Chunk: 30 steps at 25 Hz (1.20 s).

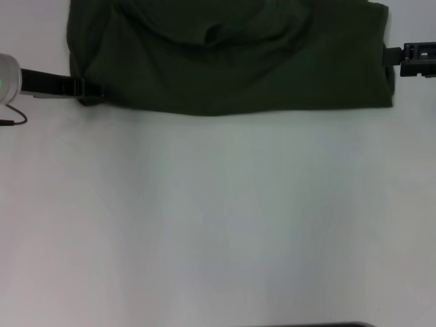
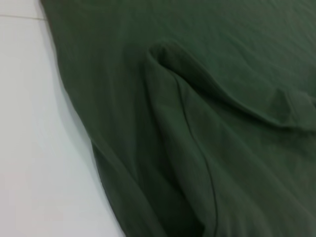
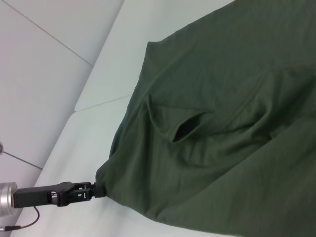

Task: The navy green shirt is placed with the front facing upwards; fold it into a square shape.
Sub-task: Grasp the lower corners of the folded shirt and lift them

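Observation:
The navy green shirt [image 1: 231,61] lies along the far side of the white table, showing plain green with loose folds and a sagging pocket of cloth in the middle; no lettering shows. My left gripper [image 1: 90,89] is closing on the shirt's left near corner, and it also shows in the right wrist view [image 3: 96,190] at that corner. My right gripper [image 1: 391,58] is at the shirt's right edge, wide open. The left wrist view shows creased cloth of the shirt [image 2: 207,123] close up, with the white table along the left side. The right wrist view shows the shirt [image 3: 222,133] lying in loose folds.
The white table [image 1: 218,218] spreads bare toward me below the shirt. A thin black cable [image 1: 13,121] hangs by my left arm at the left edge. A dark strip [image 1: 320,325] shows at the near edge.

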Tool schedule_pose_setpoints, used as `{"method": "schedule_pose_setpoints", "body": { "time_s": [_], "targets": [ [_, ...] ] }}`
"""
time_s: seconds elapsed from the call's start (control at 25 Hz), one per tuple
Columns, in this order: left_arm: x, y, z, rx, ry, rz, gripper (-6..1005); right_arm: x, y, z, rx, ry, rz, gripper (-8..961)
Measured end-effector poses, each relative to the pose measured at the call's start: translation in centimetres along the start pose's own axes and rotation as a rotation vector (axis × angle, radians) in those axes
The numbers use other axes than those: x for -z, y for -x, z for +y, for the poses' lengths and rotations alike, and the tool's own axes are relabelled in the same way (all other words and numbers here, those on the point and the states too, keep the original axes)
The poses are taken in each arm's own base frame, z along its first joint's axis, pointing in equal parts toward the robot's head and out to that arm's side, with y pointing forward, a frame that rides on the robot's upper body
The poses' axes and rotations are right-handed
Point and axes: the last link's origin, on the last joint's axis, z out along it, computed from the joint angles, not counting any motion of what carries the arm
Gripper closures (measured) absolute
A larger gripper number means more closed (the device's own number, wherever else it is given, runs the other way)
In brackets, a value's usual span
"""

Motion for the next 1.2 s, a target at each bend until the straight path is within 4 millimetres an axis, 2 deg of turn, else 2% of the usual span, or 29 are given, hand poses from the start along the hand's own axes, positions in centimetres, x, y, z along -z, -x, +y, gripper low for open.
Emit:
{"method": "schedule_pose_setpoints", "body": {
  "time_s": [0.16, 0.64, 0.84, 1.2],
  "targets": [
    [0.1, -0.2, 0.1, 0.003, 0.002, -0.001, 562, 0.0, 0.1, 0.1, 0.001, 0.004, -0.001, 23],
    [0.0, -0.6, 0.6, -0.028, -0.011, -0.017, 852, 0.1, 0.1, 0.1, -0.003, 0.003, 0.0, 23],
    [0.9, -0.3, 0.4, -0.031, 0.011, -0.045, 956, 0.2, 0.2, -0.1, -0.024, -0.007, -0.003, 22],
    [3.2, 0.0, -0.5, 0.007, 0.064, -0.121, 957, 2.3, 2.3, -2.2, -0.118, -0.195, -0.048, 22]
  ]
}}
